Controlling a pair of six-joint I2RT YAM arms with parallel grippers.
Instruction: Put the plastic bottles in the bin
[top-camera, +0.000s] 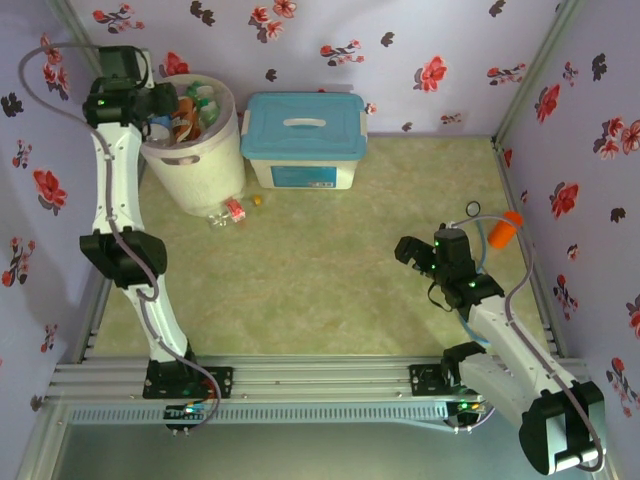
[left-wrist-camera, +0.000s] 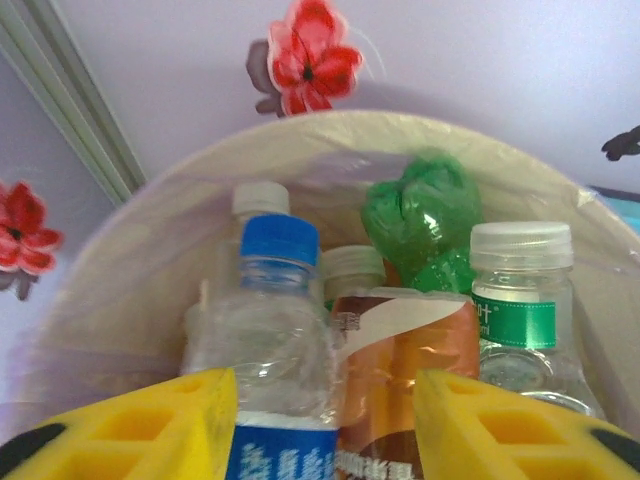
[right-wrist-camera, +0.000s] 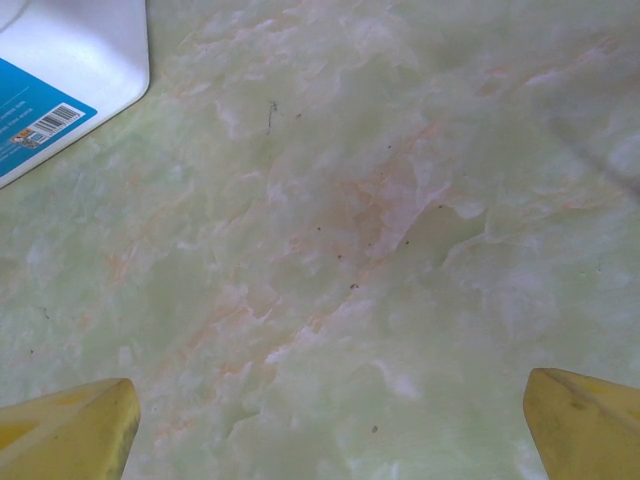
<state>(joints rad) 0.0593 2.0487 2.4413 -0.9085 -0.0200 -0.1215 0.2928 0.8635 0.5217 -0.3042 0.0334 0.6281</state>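
Our left hand (top-camera: 168, 103) hangs over the near-left rim of the round white bin (top-camera: 195, 178), which stands at the far left corner of the desk (top-camera: 330, 270). In the left wrist view the yellow fingers (left-wrist-camera: 150, 425) of this hand (left-wrist-camera: 325, 392) stand partly apart. A blue-capped clear bottle (left-wrist-camera: 272, 320) and an amber bottle (left-wrist-camera: 400, 365) show in the gap. We cannot tell whether the fingers press on either bottle or hang free above them.

Both bottles stand inside the bin (left-wrist-camera: 300, 130) against its pale liner. A crumpled green bottle (left-wrist-camera: 425, 215) lies behind them, and a white-capped bottle with a green label (left-wrist-camera: 520, 300) is on the right. From the top camera we see the bin packed with bottles (top-camera: 200, 105). One clear bottle with a red label (top-camera: 228, 212) lies on the desk, just beside the base of the bin.

A white box with a blue lid (top-camera: 300, 140) stands just to the right of the bin. Our right hand (top-camera: 412, 250) hovers over the right part of the desk, near an orange cup (top-camera: 505, 230). Its fingers are spread wide and grip nothing. In the right wrist view this hand (right-wrist-camera: 330, 385) is over bare desk (right-wrist-camera: 350, 220), with a corner of the box (right-wrist-camera: 70, 60) at the upper left.
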